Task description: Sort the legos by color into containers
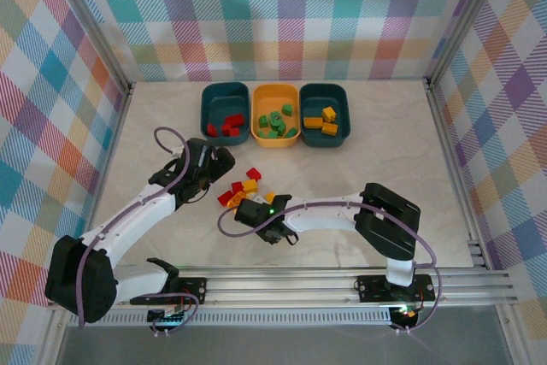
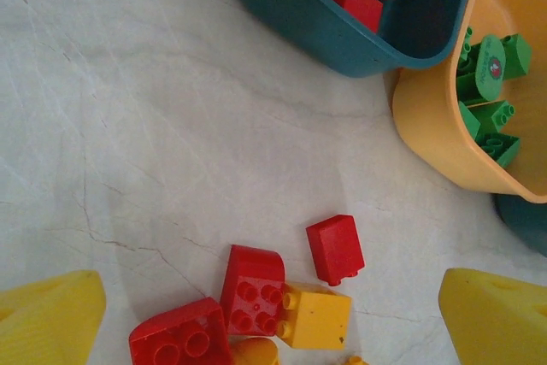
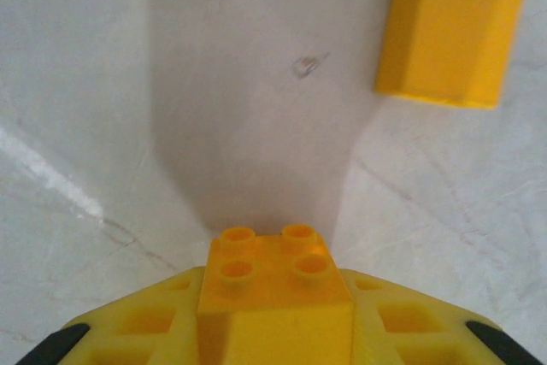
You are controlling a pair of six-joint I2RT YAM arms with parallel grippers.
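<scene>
The right tool (image 1: 255, 210) was clenched on a yellow-orange brick (image 3: 273, 284) with its four studs showing, well to the near side of the yellow-orange bin (image 1: 267, 96). The left tool (image 2: 272, 314) was released, its fingers spread wide over the loose bricks (image 1: 242, 187) lying on the desk (image 1: 385, 151), also on the near side of that bin. Green bricks (image 1: 275, 123) lay inside that bin. The teal bin on its left (image 1: 224, 96) held red bricks (image 1: 229, 126), and the teal bin on its right (image 1: 325, 94) held yellow-orange pieces (image 1: 323, 121).
</scene>
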